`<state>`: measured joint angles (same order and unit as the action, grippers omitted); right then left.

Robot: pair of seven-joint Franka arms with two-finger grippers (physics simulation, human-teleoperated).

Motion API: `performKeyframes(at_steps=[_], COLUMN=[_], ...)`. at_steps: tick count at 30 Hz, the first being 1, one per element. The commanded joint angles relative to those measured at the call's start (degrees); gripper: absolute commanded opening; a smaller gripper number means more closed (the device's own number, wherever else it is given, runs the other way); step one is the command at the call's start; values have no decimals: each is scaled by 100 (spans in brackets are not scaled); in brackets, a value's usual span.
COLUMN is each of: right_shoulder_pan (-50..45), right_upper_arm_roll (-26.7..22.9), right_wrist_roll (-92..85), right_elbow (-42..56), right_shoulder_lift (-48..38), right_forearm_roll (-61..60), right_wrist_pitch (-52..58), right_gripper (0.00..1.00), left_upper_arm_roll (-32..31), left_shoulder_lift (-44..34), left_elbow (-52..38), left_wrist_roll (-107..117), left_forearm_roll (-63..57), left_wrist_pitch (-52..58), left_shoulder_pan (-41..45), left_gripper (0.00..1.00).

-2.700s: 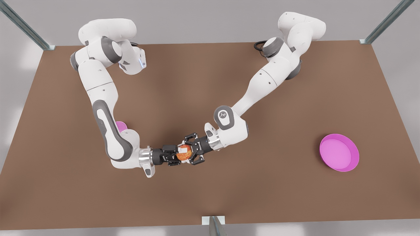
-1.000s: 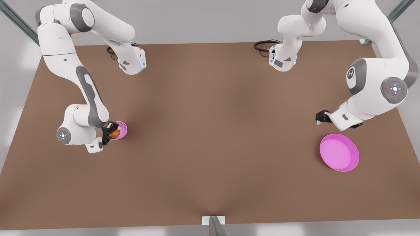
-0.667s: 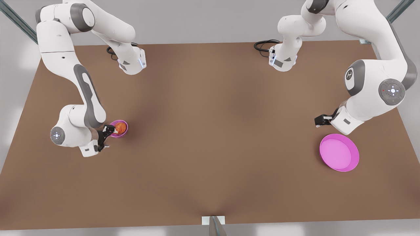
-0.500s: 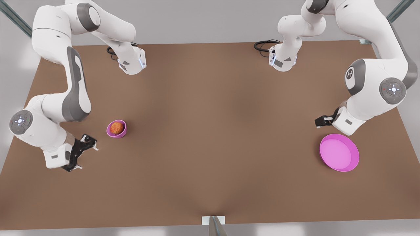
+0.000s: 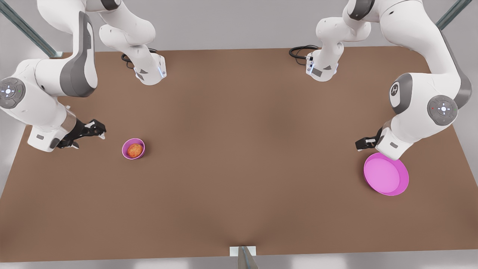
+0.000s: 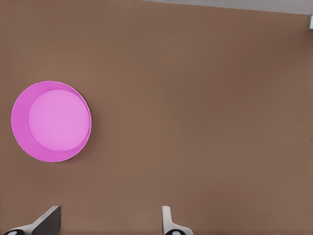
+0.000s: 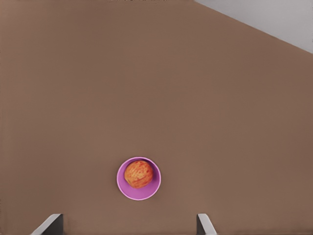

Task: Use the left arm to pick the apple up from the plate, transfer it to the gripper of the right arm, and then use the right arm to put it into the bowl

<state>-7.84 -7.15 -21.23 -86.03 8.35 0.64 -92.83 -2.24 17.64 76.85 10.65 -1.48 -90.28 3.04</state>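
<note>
Red and yellow-orange, the apple (image 5: 134,150) sits inside the bowl (image 5: 125,154), which stands at about 9 o'clock on the brown table (image 5: 239,168) in the front view. Nothing touches it. By that, you can take the placing as done: the fruit is off the plate and in its target, and what remains, as far as I can judge, is only to park the arms.

Your right gripper (image 5: 85,132) hangs just beside the bowl, at about 10 o'clock from it and apart from it. Its fingers are spread wide and hold nothing. In the right wrist view you see the two fingertips (image 7: 49,224) well apart, with the bowl (image 7: 139,194) and apple (image 7: 138,174) lying beyond them.

Across the table, the plate (image 5: 399,188) lies bare at about 4 o'clock in the front view, well apart from the bowl. Your left gripper (image 5: 364,143) hovers just beside the plate's rim, at roughly 11 o'clock from it. This arm waits. In the left wrist view its fingertips (image 6: 46,221) stand spread with nothing between them, and the plate (image 6: 19,129) lies ahead, with no fruit on it.

If you check one thing, check that the apple rests low in the bowl; it looks settled, though the bowl is barely wider than it.
</note>
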Motion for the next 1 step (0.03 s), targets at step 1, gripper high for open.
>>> performKeyframes(at_steps=[1], right_shoulder_pan=[-24], right_upper_arm_roll=[-6], right_wrist_roll=[2738], right_elbow=[69], right_shoulder_lift=[70], right_forearm_roll=[-73], right_wrist_pitch=[63], right_gripper=[100], left_upper_arm_roll=[-4], left_shoulder_lift=[-6], left_elbow=[-3], left_wrist_roll=[-177], left_forearm_roll=[-2], left_wrist_pitch=[11], left_shoulder_pan=[4], left_gripper=[100])
